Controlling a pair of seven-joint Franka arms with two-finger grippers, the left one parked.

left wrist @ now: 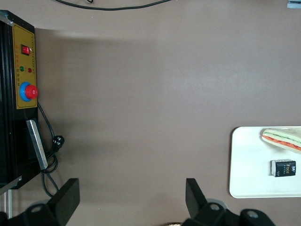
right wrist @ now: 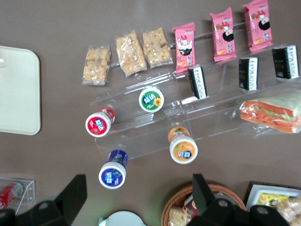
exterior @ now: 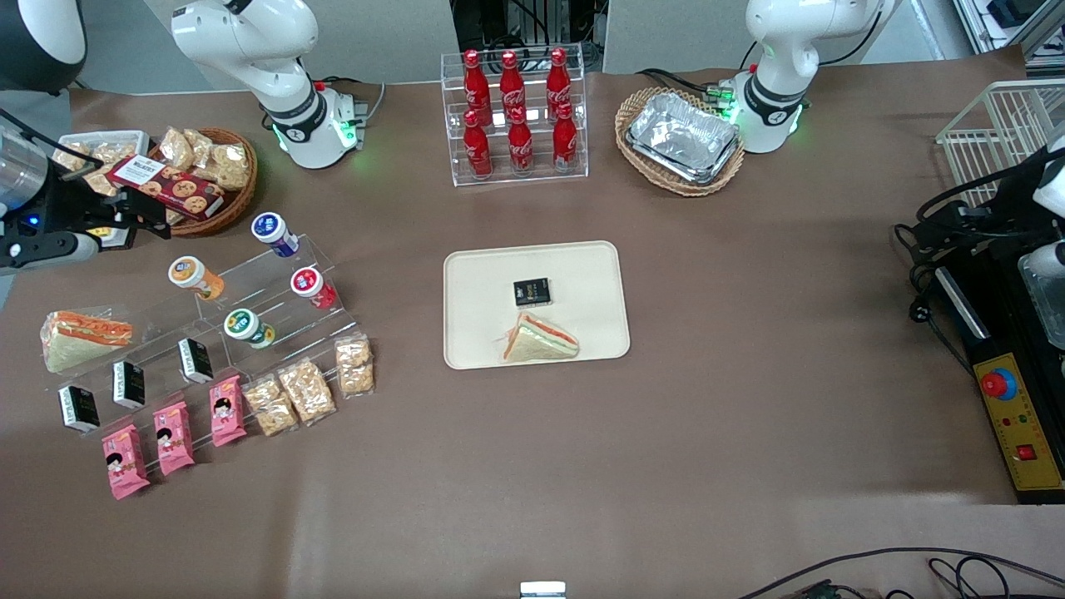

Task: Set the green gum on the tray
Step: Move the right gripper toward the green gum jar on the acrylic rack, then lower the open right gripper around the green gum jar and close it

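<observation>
The green gum (exterior: 248,327) is a small white bottle with a green-and-white lid. It lies on a clear stepped stand at the working arm's end of the table and also shows in the right wrist view (right wrist: 151,100). The cream tray (exterior: 582,274) lies mid-table, and its edge shows in the right wrist view (right wrist: 19,89). On it are a sandwich (exterior: 541,339) and a small black box (exterior: 532,292). My right gripper (exterior: 137,218) hangs open and empty (right wrist: 138,197) above the table beside the snack basket, farther from the front camera than the gum.
Orange-lidded (exterior: 193,275), blue-lidded (exterior: 274,233) and red-lidded (exterior: 312,285) bottles share the stand with the gum. Black boxes, pink packets, snack bags and a wrapped sandwich (exterior: 83,337) lie around it. A cola rack (exterior: 516,116) and a foil-tray basket (exterior: 681,137) stand farther away.
</observation>
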